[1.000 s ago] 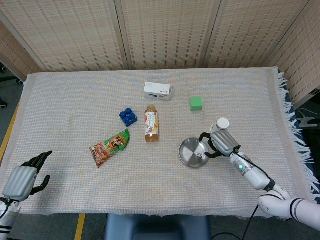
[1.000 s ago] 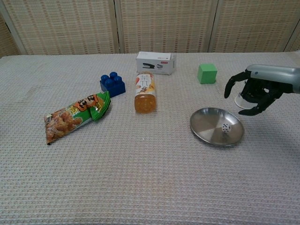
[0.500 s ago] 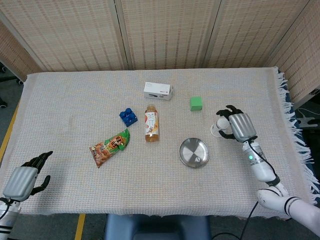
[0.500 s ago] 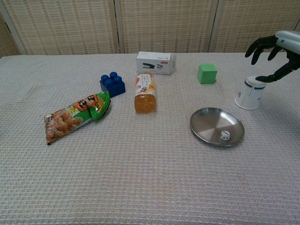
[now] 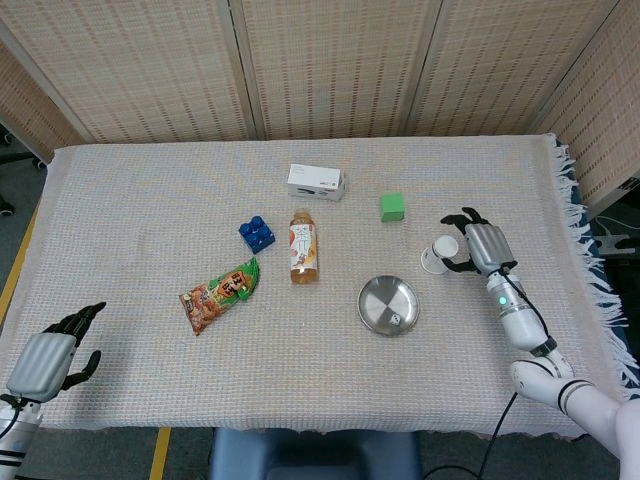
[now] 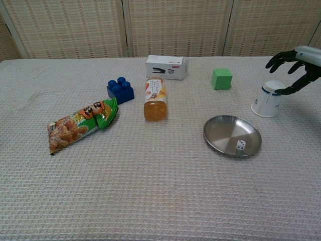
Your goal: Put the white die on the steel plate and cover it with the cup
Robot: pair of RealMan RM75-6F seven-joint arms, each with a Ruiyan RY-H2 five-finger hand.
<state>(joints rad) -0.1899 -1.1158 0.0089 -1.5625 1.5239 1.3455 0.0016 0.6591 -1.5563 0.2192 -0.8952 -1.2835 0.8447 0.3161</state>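
Two robot hands are in view. The right robot hand has its fingers spread and holds nothing; it is just beside the cup, which stands upside down on the tabletop. Near this robot hand, toward the robot, lies the steel plate with the white die on it. The left robot hand rests far away at the tabletop edge, fingers apart, also holding nothing.

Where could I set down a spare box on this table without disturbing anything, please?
Bare cloth spans the near strip in front of the snack bag and steel plate, and the far-left corner behind the blue brick. It is crowded around the cup, right hand and green cube.
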